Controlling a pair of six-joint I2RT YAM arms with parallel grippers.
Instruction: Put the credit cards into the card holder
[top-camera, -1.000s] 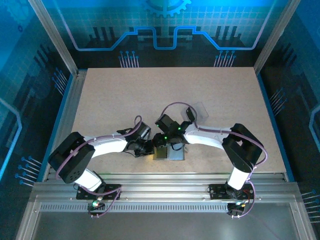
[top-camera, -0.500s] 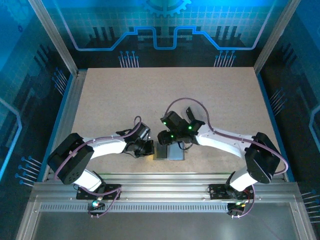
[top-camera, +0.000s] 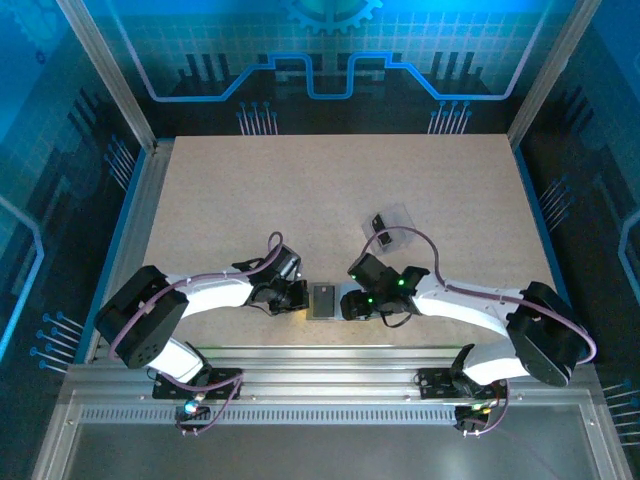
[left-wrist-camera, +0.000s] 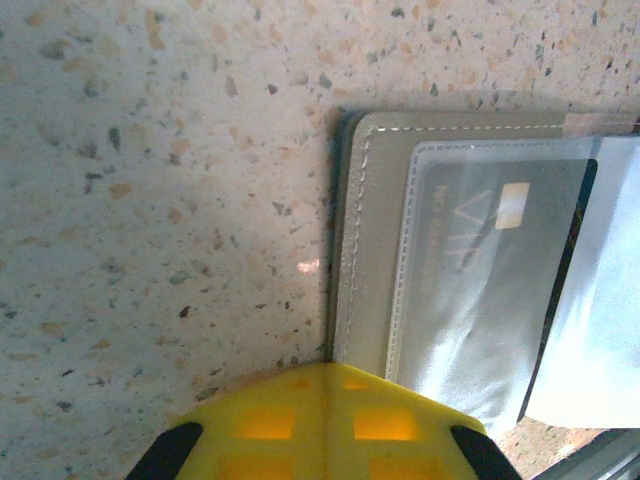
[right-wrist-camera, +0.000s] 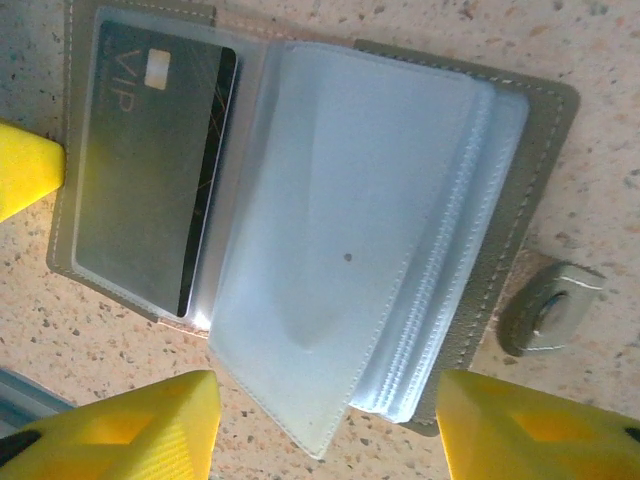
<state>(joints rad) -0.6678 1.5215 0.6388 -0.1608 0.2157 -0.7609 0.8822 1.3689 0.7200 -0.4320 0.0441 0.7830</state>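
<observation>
The right gripper (top-camera: 352, 303) had drawn back right of the open holder (right-wrist-camera: 545, 115), jaws wider, empty; the left gripper (left-wrist-camera: 320, 425) stayed closed at its left edge. The sleeved black card (right-wrist-camera: 150, 170) read "VIP".

The card holder (top-camera: 323, 300) is laid open on the table (top-camera: 250, 200), near the front edge, between the two arms. The left gripper (top-camera: 299, 297) is set against its left side and the right gripper (top-camera: 348, 303) at its right side. A credit card (right-wrist-camera: 150, 165) is lodged in the sleeve of the left panel; the loose sleeves (right-wrist-camera: 340, 250) are stacked over the right panel. A clasp tab (right-wrist-camera: 548, 307) lies just beyond that panel. A box (top-camera: 392, 228) is placed behind and to the right, well apart, and something small, perhaps a second card, seems to lie in it.
</observation>
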